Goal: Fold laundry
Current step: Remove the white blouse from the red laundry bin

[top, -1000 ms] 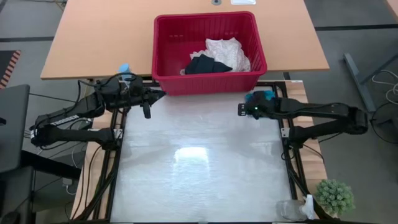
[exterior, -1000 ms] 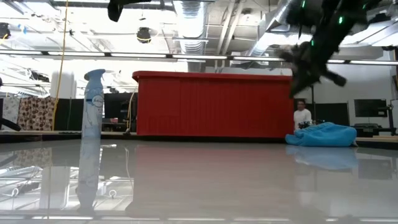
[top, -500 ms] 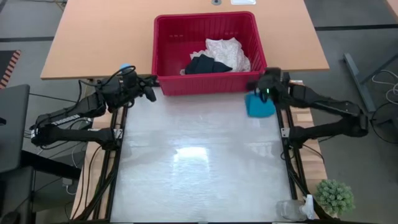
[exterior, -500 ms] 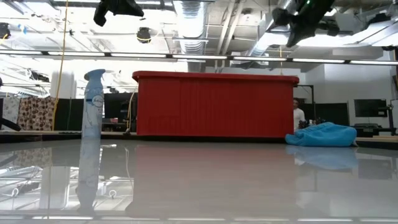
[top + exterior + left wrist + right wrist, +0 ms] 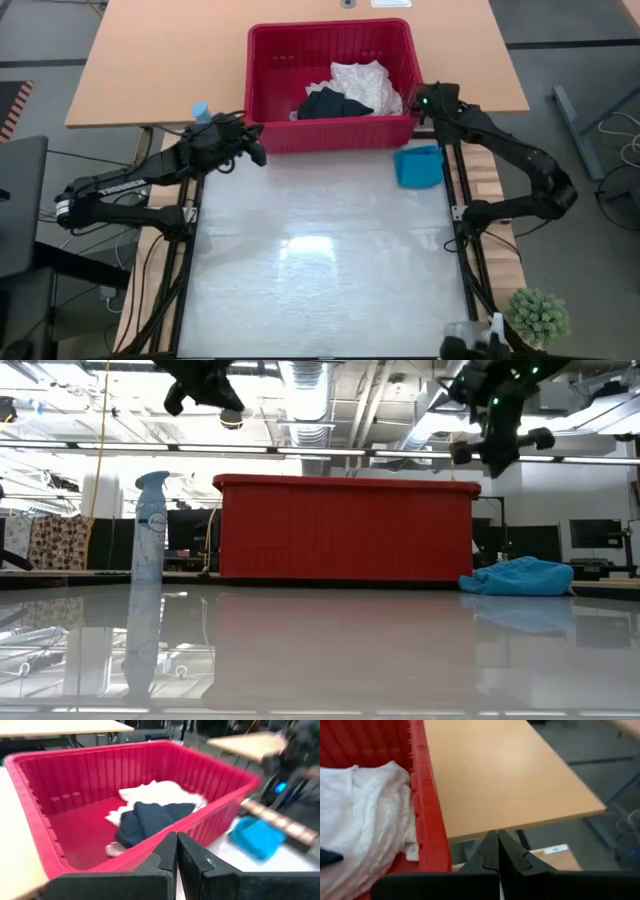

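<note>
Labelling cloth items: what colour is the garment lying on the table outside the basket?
Bright turquoise-blue; the small soft garment shows best in the high view.

Red basket (image 5: 268,90), spray bottle (image 5: 148,560), perhaps a potted plant (image 5: 538,315)

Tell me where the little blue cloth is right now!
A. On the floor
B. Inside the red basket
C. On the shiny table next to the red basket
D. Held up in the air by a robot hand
C: the blue cloth lies on the table just outside the red basket, near its right corner; only the white cloth and dark cloth are inside.
</note>
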Controlling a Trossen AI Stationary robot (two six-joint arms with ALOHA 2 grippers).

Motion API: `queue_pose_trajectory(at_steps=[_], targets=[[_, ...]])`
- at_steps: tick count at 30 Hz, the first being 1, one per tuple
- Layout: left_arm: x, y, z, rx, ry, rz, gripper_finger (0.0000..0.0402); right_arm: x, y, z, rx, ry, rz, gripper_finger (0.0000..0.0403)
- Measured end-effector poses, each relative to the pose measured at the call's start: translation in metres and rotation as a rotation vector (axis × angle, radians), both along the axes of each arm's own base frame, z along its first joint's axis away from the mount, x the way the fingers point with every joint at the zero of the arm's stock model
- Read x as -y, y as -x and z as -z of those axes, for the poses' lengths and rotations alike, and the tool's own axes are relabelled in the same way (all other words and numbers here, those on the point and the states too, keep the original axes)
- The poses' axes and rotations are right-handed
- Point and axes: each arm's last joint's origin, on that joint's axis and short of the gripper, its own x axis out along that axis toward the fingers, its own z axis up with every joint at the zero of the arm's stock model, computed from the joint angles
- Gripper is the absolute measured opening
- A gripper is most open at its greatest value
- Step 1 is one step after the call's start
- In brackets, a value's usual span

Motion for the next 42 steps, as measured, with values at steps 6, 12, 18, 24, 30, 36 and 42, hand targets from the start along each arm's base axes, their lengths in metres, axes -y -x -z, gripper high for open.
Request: queue_pose_trajectory(at_steps=[6, 12, 18, 24, 30, 36, 42], targets=[[-0.031, -0.006, 0.015, -0.148, -0.040, -0.073, 0.0000, 0.027, -0.009, 0.015, 0.122, -0.068, -0.088, 0.0021], [-0.061, 0.001, 0.025, -0.202, -0.012, -0.122, 0.0000, 0.027, -0.029, 0.022, 0.119, -0.073, -0.165, 0.0020], [-0.080, 0.010, 0.023, -0.232, -0.072, -0.190, 0.0000, 0.023, -0.036, 0.022, 0.069, -0.078, -0.224, 0.0020], [-0.098, 0.014, 0.026, -0.241, -0.098, -0.235, 0.0000, 0.020, -0.036, 0.014, 0.068, -0.087, -0.238, 0.0020], [-0.120, 0.010, 0.044, -0.255, -0.037, -0.201, 0.0000, 0.003, -0.041, -0.035, 0.116, 0.050, -0.283, 0.0020], [-0.135, 0.000, 0.065, -0.265, 0.024, -0.170, 0.0000, 0.005, -0.055, -0.055, 0.108, 0.119, -0.327, 0.0020], [-0.138, -0.005, 0.072, -0.258, 0.055, -0.162, 0.0000, 0.030, -0.074, -0.028, 0.028, 0.068, -0.322, 0.0020]])
